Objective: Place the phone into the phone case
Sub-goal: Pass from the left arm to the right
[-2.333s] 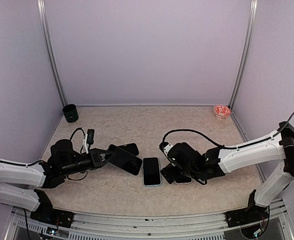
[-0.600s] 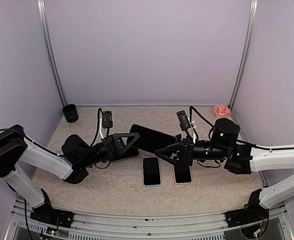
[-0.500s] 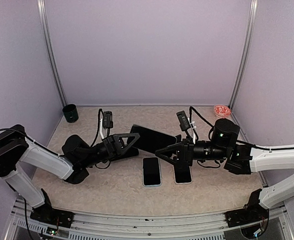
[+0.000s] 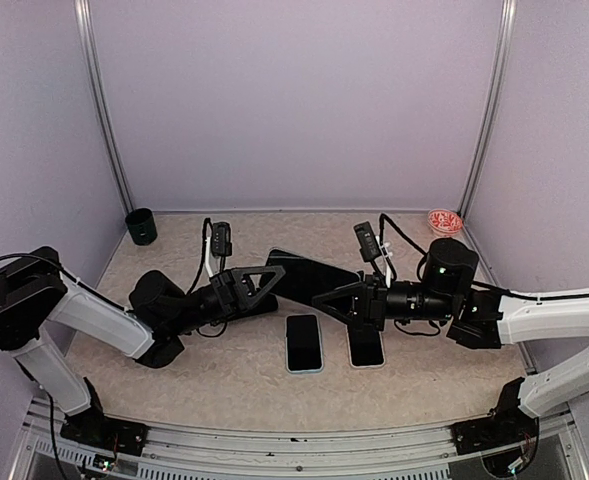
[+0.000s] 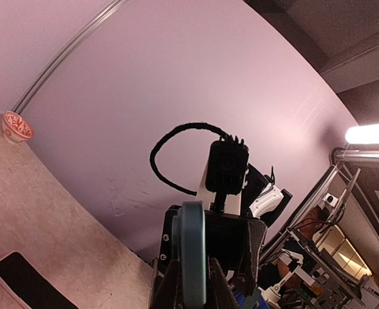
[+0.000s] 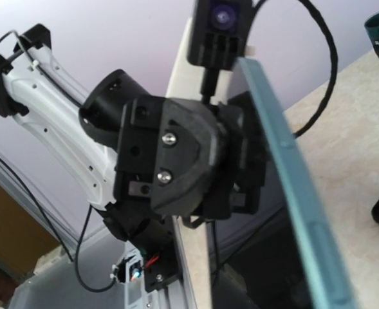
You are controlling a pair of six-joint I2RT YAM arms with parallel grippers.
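Aloft — phone tilted, long axis left-right.

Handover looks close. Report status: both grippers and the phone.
Left gripper shut on teal-edged phone, held off the table. Right gripper at its near side, grip unclear. Two dark handsets flat below.

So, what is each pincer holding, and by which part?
Left pincer clamps the teal-edged slab by the end nearest it. Right pincer is at the other end; its grip cannot be told.
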